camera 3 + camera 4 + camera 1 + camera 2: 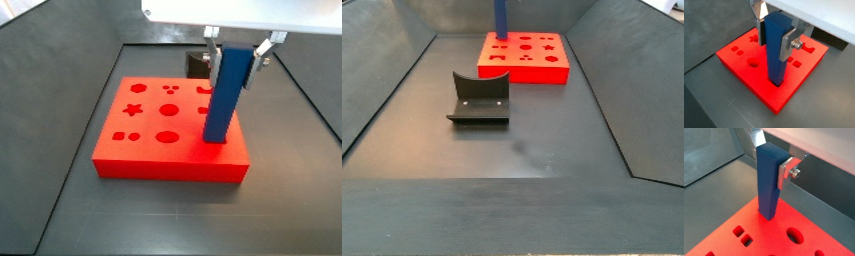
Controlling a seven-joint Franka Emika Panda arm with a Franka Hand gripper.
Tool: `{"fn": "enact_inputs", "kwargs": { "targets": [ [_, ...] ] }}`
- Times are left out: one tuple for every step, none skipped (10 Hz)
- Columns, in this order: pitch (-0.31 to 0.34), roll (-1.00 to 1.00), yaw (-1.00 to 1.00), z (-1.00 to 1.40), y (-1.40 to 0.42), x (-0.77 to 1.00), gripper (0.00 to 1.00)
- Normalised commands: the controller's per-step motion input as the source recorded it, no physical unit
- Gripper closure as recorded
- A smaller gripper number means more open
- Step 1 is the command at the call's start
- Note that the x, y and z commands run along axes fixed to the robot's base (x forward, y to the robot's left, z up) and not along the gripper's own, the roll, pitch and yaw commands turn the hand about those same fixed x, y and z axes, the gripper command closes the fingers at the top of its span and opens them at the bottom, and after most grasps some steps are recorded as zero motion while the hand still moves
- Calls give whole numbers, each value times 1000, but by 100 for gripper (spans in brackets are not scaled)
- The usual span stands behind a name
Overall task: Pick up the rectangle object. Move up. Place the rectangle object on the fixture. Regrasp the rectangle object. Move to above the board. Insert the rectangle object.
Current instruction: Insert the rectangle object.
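Bar [776,50]: blue, upright, lower end entering a hole near the red board's [147,160] corner.
Gripper [777,42]: clamped on the bar's upper part, keeping it vertical for insertion.
Fixture [478,98]: empty, well apart.

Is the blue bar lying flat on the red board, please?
No, the blue bar stands upright, its lower end in the board, held by the hand.

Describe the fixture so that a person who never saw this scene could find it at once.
On the dark floor, the red board lies at the far end, where the gripper holds the blue bar upright. Nearer the camera in a side view stands the fixture: a dark L-shaped bracket on a base plate, alone and apart from the board.
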Motion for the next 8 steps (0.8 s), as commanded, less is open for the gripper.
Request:
{"fn": "enact_inputs", "kwargs": {
  "targets": [
    [0,-16,94,-14,0,0,100],
    [0,-41,69,0,0,0,100],
    [0,-46,111,0,0,0,100],
    [-3,-41,189,0,6,0,100],
    [-6,-51,186,0,3,0,100],
    [-9,-37,200,-43,14,0,100],
    [-11,-21,223,-71,0,0,100],
    [-17,-40,126,-54,0,0,100]
  ]
}}
